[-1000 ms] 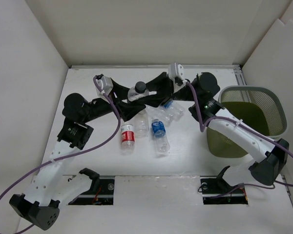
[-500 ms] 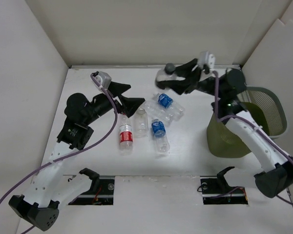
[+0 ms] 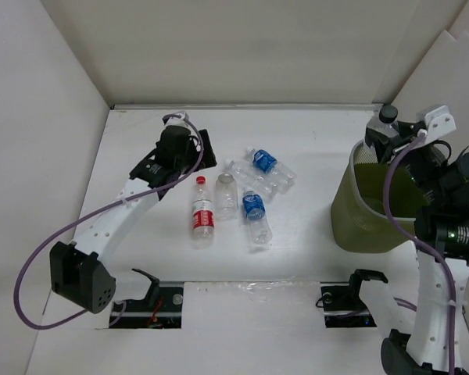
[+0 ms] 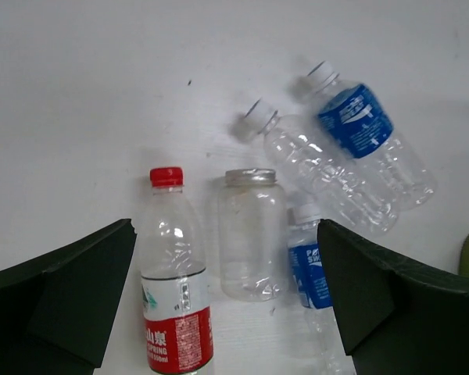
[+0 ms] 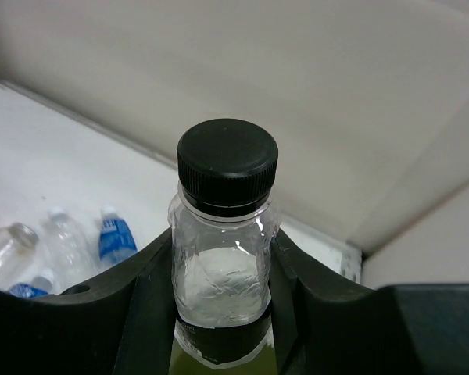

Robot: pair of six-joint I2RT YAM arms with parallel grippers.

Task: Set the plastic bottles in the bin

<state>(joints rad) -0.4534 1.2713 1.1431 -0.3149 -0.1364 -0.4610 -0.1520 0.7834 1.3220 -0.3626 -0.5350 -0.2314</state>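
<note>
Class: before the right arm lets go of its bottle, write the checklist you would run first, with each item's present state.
1. Right gripper shut on black-capped bottle: ok.
2. Bottle over bin mouth: cannot tell; it hangs by the far rim.
3. Bin upright: ok.
4. Left gripper open, away from bin: ok.
5. Table cleared: not ok; five bottles lie there.

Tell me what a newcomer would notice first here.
The right gripper, at the far right, is shut on a black-capped bottle held over the olive bin. Mid-table, five more bottles lie in a loose cluster, with the open left gripper pointed at them.
</note>
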